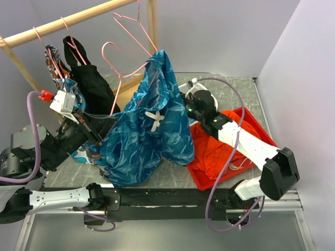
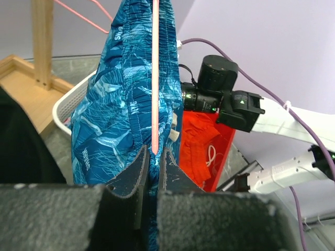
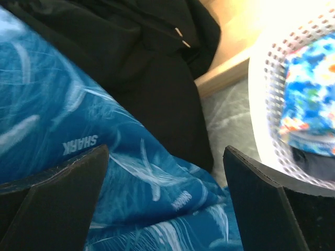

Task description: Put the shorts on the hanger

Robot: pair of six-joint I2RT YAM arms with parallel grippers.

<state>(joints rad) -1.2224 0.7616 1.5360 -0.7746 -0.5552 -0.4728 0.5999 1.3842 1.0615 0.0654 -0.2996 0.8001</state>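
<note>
Shorts draped over hanger at mid-table; left tool pinching the wire.

Grey table (image 1: 235, 89) carries everything. The shorts (image 1: 149, 130) hang from a raised peak, folds spilling toward the table's near edge, white drawstring at the front. Red tray (image 1: 247, 114) sits just right of them, with an orange garment (image 1: 209, 151) inside. The hanger (image 2: 155, 78) shows as a pink wire running straight down the fabric. Left tool (image 2: 153, 159) is clamped narrow on the wire's lower end, with fabric against its fingers. Right tool (image 3: 165, 157) is spread wide beside the shorts, gripping nothing.
</note>
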